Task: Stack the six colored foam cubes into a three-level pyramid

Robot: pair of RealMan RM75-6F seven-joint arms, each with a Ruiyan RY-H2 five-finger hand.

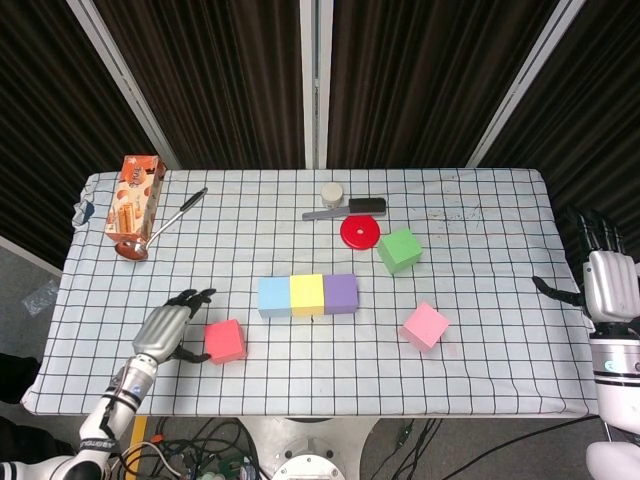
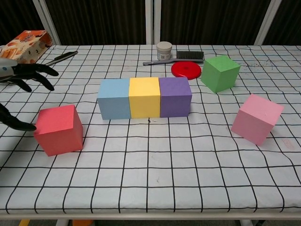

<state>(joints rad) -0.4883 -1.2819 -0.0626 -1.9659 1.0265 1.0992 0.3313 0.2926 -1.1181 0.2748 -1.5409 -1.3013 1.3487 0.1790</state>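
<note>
A row of three cubes stands mid-table: light blue point(image 1: 274, 296), yellow point(image 1: 306, 294), purple point(image 1: 341, 293). A red cube point(image 1: 224, 341) sits to the front left, a pink cube point(image 1: 426, 325) tilted at the front right, a green cube point(image 1: 400, 249) behind it. My left hand point(image 1: 168, 330) is open just left of the red cube, fingers spread toward it, thumb tip near its side; in the chest view the left hand point(image 2: 21, 75) shows at the left edge beside the red cube point(image 2: 59, 129). My right hand point(image 1: 603, 280) hovers open past the table's right edge.
At the back stand a red lid point(image 1: 360, 232), a small white jar point(image 1: 331, 193) and a black brush point(image 1: 345, 208). A snack box point(image 1: 135, 195) and a metal ladle point(image 1: 160, 225) lie at the back left.
</note>
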